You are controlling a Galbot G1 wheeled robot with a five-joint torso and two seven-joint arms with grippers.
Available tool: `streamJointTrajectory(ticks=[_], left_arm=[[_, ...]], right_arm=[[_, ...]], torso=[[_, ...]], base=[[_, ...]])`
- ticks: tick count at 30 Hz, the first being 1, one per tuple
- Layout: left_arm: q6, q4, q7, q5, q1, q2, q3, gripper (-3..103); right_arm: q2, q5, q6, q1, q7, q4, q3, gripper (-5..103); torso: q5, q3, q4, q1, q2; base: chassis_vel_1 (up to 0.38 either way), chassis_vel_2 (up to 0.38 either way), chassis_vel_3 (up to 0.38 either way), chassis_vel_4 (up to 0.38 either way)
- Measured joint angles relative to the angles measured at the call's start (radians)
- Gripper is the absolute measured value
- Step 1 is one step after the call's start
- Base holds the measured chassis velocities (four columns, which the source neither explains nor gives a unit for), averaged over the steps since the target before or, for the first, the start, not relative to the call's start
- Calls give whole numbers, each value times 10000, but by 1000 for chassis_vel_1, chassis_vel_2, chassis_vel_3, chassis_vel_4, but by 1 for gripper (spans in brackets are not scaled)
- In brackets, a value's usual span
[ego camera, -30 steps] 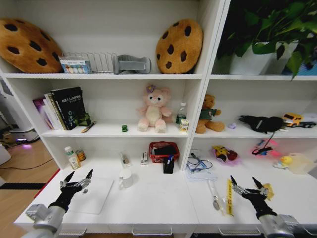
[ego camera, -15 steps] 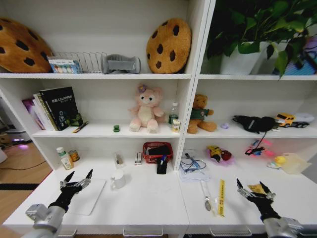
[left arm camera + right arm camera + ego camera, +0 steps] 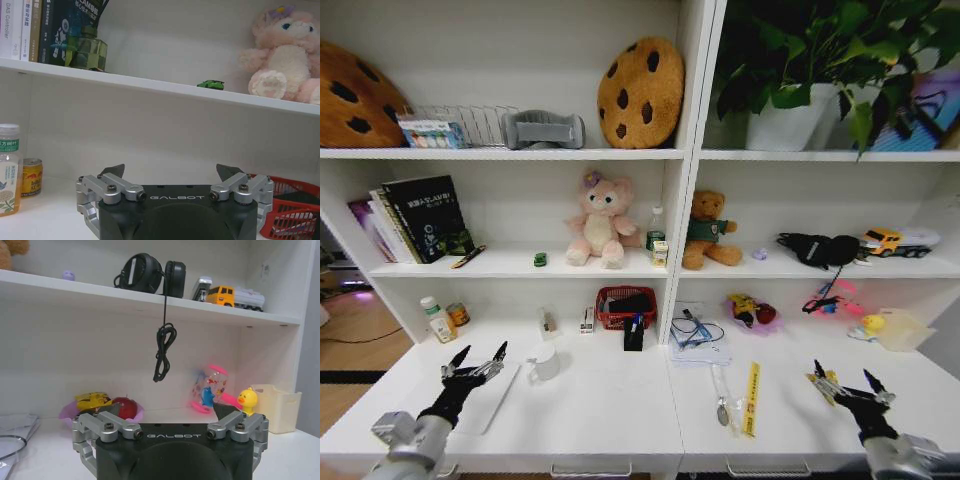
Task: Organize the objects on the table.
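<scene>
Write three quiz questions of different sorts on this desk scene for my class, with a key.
1. True or false: the left gripper is shut on the mug.
2. Which toy sits nearest the green car on the middle shelf? A) pink plush B) yellow truck C) rubber duck
3. Fill in: the headphones lie on a shelf with their cable hanging ____ its edge.

Key: 1. False; it is open, above the flat white board, apart from the mug. 2. A. 3. Over. The right gripper is open too, low over the table.
</scene>
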Motion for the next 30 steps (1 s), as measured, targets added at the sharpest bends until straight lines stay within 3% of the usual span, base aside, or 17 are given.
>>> streamJointTrajectory(ticks=[8, 19, 30], left_arm=[[-1, 0, 0, 0, 0, 0, 0, 100], [0, 0, -1, 0, 0, 0, 0, 100], [0, 0, -1, 0, 0, 0, 0, 100]], right_arm=[[-371, 181, -759, 1083, 466, -1247, -361, 100], [-727, 1, -881, 2197, 497, -3232, -1196, 102], [-796, -260, -817, 2722, 432, -3799, -1782, 61]], torso=[[3, 1, 1, 0, -1], [2, 1, -1, 0, 0], [2, 1, 1, 1, 0]], base=[[0, 0, 0, 0], [0, 0, 0, 0], [0, 0, 0, 0]])
